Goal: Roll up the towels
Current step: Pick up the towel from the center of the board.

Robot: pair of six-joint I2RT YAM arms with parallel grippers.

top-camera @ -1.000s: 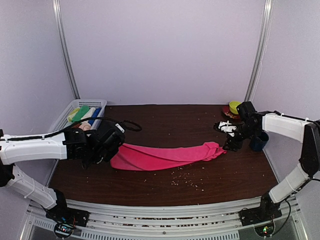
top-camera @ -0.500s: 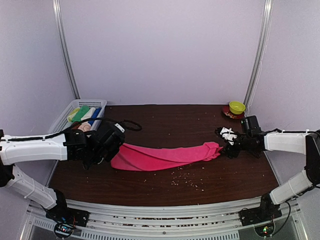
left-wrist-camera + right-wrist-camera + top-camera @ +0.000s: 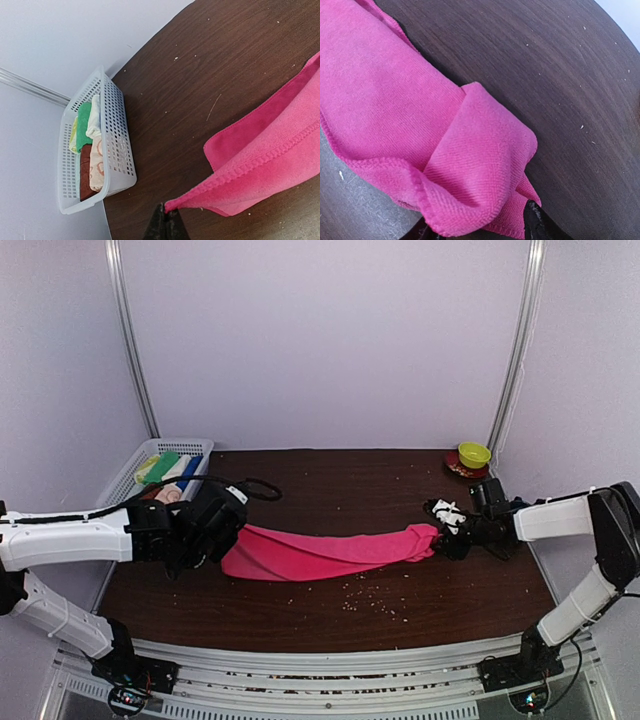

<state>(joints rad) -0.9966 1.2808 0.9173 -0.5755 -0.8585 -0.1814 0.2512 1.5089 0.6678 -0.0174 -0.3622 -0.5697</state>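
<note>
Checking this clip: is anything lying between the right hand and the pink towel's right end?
Nothing visible does. The right hand sits at the bunched right end of the pink towel, its fingers either side of the fold, over the dark table. The left hand pinches the opposite corner.

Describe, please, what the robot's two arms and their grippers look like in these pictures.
The left arm and right arm have white shell segments joined by black joints, on black bases. A black cable loops off the left wrist. The left gripper has dark, tapered fingers; the right gripper is black with a white part near its fingers.
</note>
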